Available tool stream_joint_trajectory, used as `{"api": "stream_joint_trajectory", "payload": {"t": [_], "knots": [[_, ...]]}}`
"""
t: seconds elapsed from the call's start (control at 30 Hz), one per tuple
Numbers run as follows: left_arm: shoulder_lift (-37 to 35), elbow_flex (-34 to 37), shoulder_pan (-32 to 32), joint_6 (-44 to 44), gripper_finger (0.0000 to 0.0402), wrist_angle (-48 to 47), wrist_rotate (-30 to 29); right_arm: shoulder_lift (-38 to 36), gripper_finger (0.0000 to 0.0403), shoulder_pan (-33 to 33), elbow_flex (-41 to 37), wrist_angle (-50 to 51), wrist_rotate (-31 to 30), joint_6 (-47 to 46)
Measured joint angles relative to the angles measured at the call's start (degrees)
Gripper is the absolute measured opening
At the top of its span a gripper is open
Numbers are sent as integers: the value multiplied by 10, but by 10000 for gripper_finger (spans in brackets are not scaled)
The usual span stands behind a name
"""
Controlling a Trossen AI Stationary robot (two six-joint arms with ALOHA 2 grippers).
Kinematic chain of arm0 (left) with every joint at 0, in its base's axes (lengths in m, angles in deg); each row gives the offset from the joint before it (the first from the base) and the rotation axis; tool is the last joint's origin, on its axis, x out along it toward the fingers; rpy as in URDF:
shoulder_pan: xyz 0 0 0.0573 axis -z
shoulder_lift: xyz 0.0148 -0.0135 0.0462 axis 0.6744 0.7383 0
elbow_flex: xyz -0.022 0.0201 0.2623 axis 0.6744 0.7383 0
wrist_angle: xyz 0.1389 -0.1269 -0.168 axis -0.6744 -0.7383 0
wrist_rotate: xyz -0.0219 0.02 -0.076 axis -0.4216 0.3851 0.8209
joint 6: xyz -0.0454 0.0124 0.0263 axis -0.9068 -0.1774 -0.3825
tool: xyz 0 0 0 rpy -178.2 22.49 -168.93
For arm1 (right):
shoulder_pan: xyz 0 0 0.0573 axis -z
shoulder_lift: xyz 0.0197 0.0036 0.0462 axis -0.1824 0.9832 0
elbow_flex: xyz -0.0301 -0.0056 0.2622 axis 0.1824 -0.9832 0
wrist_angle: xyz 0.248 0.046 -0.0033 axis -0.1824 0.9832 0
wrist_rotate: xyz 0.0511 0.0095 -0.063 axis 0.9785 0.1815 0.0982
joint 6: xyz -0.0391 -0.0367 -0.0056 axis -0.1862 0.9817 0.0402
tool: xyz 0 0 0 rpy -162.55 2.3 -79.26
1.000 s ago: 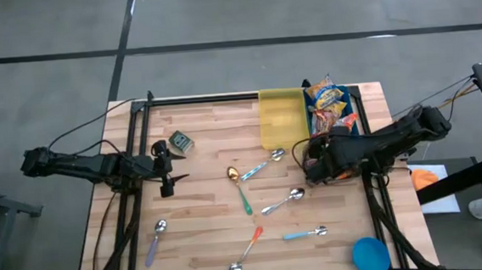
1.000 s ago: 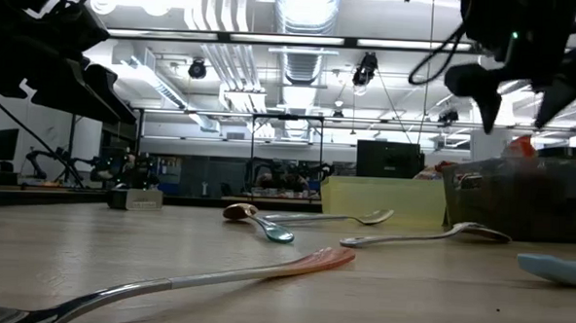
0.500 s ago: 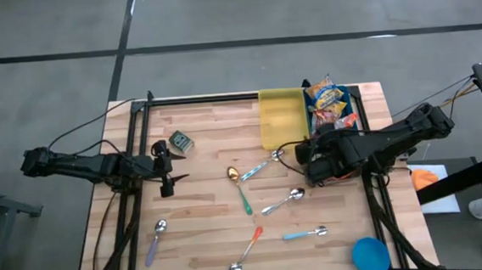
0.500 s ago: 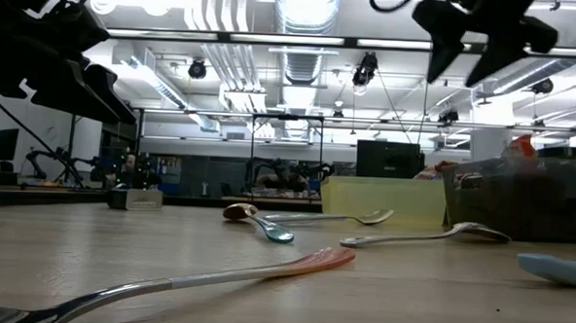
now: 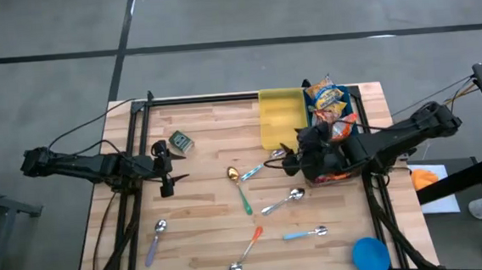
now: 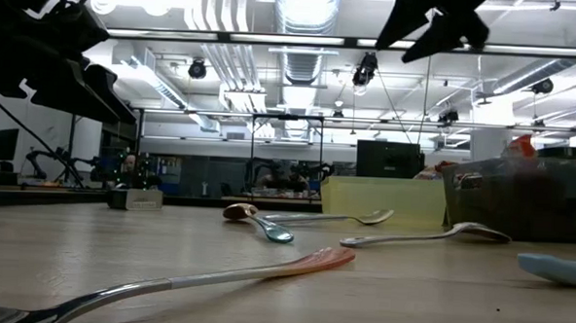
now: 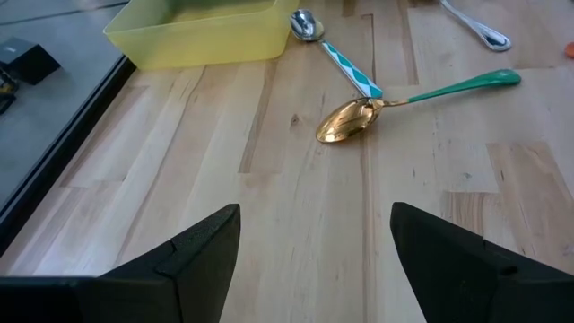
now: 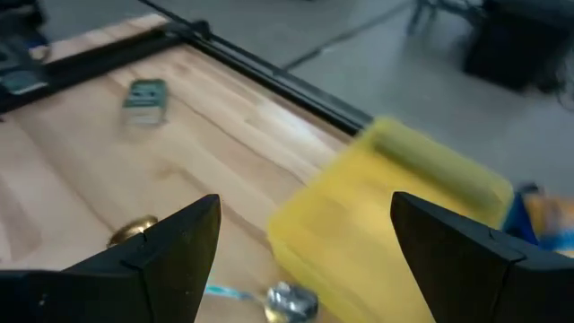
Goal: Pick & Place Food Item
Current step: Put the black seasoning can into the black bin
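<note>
Above a butcher-block table [image 5: 214,230] of pale wooden strips, the right gripper [image 5: 287,159] hangs in the air with its two dark, wedge-shaped fingers [image 8: 170,247] spread wide and nothing between them. Just beyond its tips sits a yellow plastic bin [image 5: 281,117], a smooth, shallow rectangle, blurred in the right wrist view. Behind the gripper, under its dark arm, lies a dark basket [image 5: 348,109] holding glossy snack bags [image 5: 327,97] printed in yellow, blue and orange; the arm covers the basket's near end, so how many bags it holds cannot be told. Ahead of the fingers and lower on the boards lie a gold-bowled spoon with a green handle [image 7: 404,100] and a steel spoon with a blue-and-white patterned handle [image 7: 330,49], the patterned handle's end by the gold spoon's neck. A small grey-green packet [image 5: 181,142] rests farther off, nearer the left gripper [image 5: 173,168], which waits over the table's opposite edge, fingers likewise parted and empty. More spoons are scattered to the side of the right gripper: one all steel [image 5: 284,200], one orange-handled [image 5: 247,252], one with a light blue handle [image 5: 304,232], one lilac-handled [image 5: 156,241]. A round blue bowl [image 5: 369,254] sits at the table's corner. From table height, both grippers' dark silhouettes show against ceiling lights.
</note>
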Motion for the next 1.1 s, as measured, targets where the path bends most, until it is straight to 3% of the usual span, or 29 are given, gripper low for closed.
{"api": "stream_joint_trajectory", "payload": {"t": [0.1,0.37,0.5,0.73,1.1], "knots": [[0,0,0,0,290,0,0,-19,325,21,-35,-95,45,93],[0,0,0,0,290,0,0,-78,325,110,-154,-344,294,333],[0,0,0,0,290,0,0,-111,325,150,-218,-432,391,391],[0,0,0,0,290,0,0,-174,325,186,-318,-551,435,410],[0,0,0,1,290,0,0,-251,325,186,-342,-502,436,424]]}}
